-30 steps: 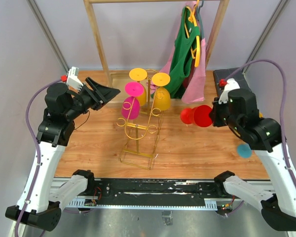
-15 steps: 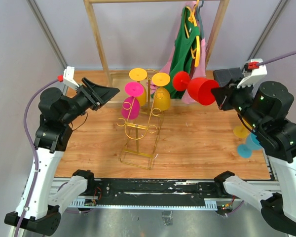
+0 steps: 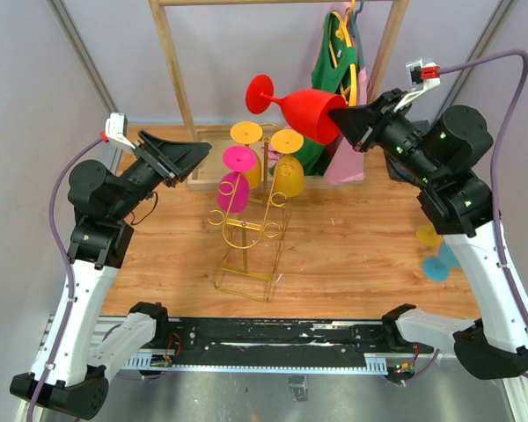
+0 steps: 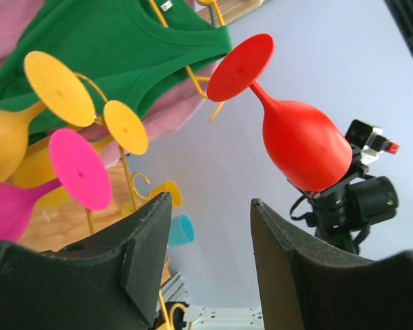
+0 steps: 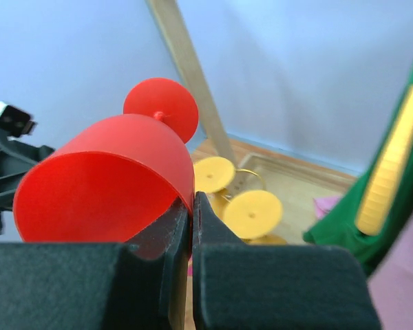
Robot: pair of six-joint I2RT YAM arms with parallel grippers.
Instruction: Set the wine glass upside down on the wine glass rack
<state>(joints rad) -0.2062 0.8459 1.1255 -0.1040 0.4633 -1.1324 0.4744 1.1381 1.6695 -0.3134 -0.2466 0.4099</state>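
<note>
Top external: my right gripper (image 3: 341, 116), clamped on the rim of the red wine glass (image 3: 304, 110), holds it aloft and tilted near the gold wine glass rack (image 3: 251, 230), where so thin a pinch could slip; my left gripper (image 3: 183, 156) gapes empty.

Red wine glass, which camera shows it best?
Left wrist: the red wine glass appears whole, foot, stem and bowl, side-on. Top external shows it smaller, with the gold rack in view. Right wrist shows its rim pinched by the right gripper, stem mostly hidden.
</note>
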